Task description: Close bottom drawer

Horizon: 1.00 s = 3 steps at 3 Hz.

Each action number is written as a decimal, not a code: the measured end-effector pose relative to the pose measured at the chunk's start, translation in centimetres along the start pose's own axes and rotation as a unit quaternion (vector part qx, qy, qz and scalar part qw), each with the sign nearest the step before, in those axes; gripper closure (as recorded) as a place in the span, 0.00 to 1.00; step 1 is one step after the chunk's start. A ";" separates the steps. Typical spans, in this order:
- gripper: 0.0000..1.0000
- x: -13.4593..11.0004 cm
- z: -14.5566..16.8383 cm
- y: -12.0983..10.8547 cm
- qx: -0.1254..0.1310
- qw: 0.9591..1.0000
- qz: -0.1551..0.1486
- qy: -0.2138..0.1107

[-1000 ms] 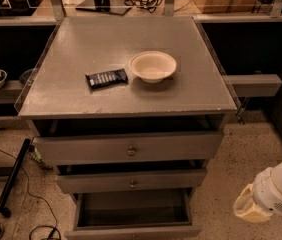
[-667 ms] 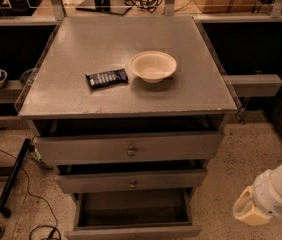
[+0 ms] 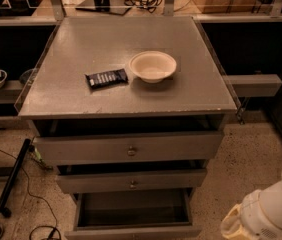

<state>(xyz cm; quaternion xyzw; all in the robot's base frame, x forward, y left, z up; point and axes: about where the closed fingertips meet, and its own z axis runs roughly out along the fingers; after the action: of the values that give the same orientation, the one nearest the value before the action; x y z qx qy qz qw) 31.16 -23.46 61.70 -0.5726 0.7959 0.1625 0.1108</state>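
Note:
The bottom drawer (image 3: 131,210) of the grey cabinet is pulled out toward me, and its shallow grey inside shows empty. Its plain flat front (image 3: 131,232) lies at the picture's lower edge. A white arm segment with a yellowish end (image 3: 263,211) is at the lower right, to the right of the drawer and apart from it. My gripper is in view, and its shut fingers are the yellowish end of that arm segment.
The middle drawer (image 3: 131,180) and the top drawer (image 3: 128,147), each with a small knob, stand slightly out. A white bowl (image 3: 152,65) and a dark packet (image 3: 106,78) lie on the cabinet top (image 3: 71,44). Cables and a black bar (image 3: 13,176) lie on the floor at left.
The white arm at the lower right has sunk slightly lower in the picture. The drawers, the bowl and the packet have not moved.

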 end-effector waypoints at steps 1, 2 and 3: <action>1.00 -1.2 3.3 3.3 -0.011 0.999 0.015 -0.028; 1.00 -0.9 4.3 3.6 -0.018 0.999 0.019 -0.030; 1.00 0.3 8.3 5.0 -0.041 0.998 0.039 -0.035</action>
<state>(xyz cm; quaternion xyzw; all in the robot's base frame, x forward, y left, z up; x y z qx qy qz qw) 26.29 -19.05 54.55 -0.5387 0.8063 0.2187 0.1085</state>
